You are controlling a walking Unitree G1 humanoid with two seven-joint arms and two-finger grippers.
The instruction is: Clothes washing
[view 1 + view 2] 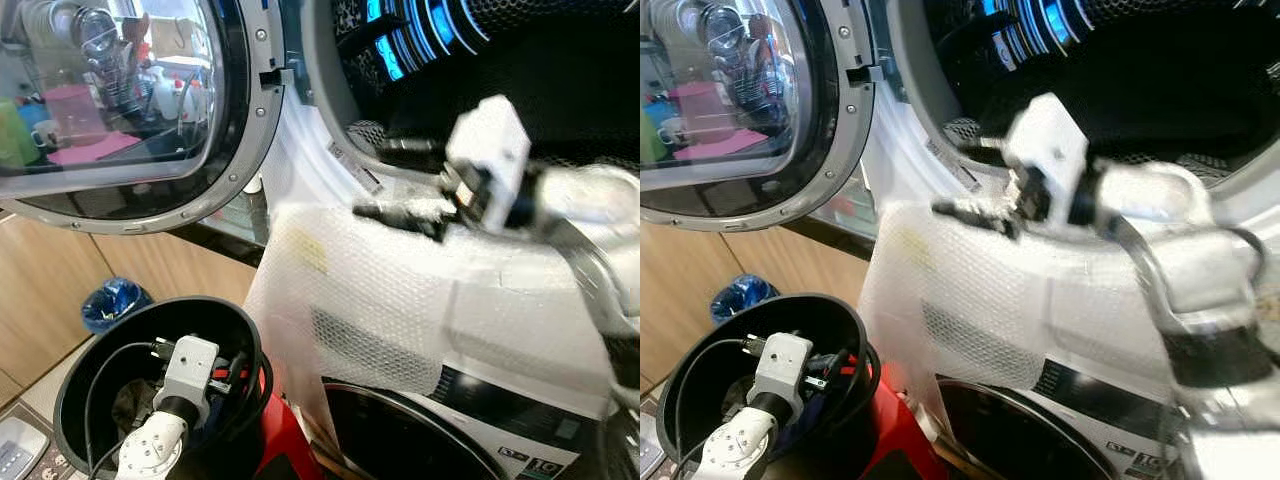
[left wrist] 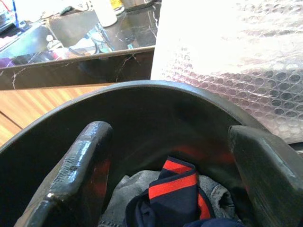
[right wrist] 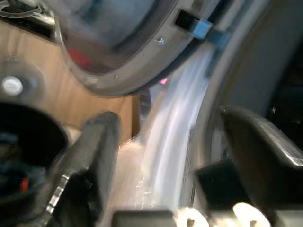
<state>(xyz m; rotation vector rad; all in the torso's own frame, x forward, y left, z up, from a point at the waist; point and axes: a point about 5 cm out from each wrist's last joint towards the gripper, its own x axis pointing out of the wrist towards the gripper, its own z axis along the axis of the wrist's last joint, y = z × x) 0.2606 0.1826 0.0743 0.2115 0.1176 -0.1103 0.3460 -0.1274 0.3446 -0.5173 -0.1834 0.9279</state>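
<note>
Washer (image 1: 430, 330) bubble-wrapped, door (image 1: 130, 110) open; wood cabinets (image 1: 50, 290).

A black bucket (image 1: 75, 375) stood low before the stacked machines, beside the wooden cabinet fronts (image 1: 50, 290). Inside it lay a heap of clothes: a grey garment (image 2: 130, 191) underneath, and a navy piece with red stripes (image 2: 173, 194) on top. The bucket's curved wall rose around them. Next to the bucket, a sheet of bubble wrap (image 1: 400, 300) hung over the front of the lower washer (image 1: 470, 420). A crumpled blue bag (image 1: 112, 302) lay on the floor by the cabinets.
</note>
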